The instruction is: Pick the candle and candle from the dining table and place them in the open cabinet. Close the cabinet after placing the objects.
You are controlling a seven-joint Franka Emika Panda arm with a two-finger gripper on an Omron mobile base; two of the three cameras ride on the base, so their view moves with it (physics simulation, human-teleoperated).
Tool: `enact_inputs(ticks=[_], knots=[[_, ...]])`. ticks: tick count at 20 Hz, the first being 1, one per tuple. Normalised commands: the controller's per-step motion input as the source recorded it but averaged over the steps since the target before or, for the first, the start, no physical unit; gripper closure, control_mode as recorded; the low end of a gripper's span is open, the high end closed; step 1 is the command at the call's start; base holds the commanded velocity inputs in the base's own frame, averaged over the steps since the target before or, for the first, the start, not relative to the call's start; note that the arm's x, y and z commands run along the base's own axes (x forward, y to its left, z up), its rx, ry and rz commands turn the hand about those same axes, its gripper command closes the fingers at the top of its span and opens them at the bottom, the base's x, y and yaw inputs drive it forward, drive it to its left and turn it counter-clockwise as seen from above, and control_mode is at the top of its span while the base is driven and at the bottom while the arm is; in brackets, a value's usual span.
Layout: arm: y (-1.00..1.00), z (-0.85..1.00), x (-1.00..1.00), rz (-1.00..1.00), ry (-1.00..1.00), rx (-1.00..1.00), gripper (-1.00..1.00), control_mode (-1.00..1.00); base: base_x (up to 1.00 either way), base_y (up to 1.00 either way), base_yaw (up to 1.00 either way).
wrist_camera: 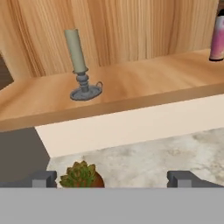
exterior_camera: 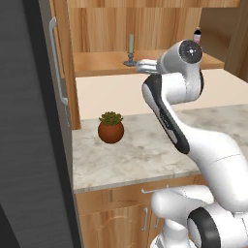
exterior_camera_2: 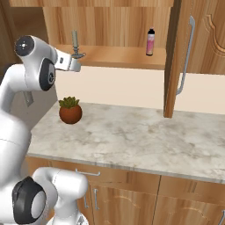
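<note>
Backing the gripper (wrist_camera: 112,178), its jaws spread wide and empty, straight away from the cabinet shelf (wrist_camera: 144,85) keeps the taper candle (wrist_camera: 77,51) upright on its dish at the shelf's left. The stubby candle is nowhere to be made out; the pink bottle (exterior_camera_2: 150,42) stands far right.

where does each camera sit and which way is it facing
Left base view: behind-left of the arm, looking forward at the cabinet.
Right base view: behind-right, arm at left, same cabinet and taper candle.
Hand view: on the open end effector, facing the shelf.
All three share the candle, pink bottle and potted plant.
</note>
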Motion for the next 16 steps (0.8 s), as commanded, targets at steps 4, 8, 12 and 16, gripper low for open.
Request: enact_inputs(ticks=[4,8,12,16], knots=[[-0.07,-0.45,-0.57,0.0,0.06,0.06,-1.0,-1.0,0.0,0.0,0.0],[0.0,-0.58,-0.3,0.0,0.25,0.0,-1.0,-1.0,0.0,0.0,0.0],[0.0,-0.54,-0.2,0.0,0.12,0.0,-1.0,-1.0,0.0,0.0,0.0],[0.0,-0.41,-0.06,0.0,0.17,0.07,-1.0,-1.0,0.0,0.0,0.0]])
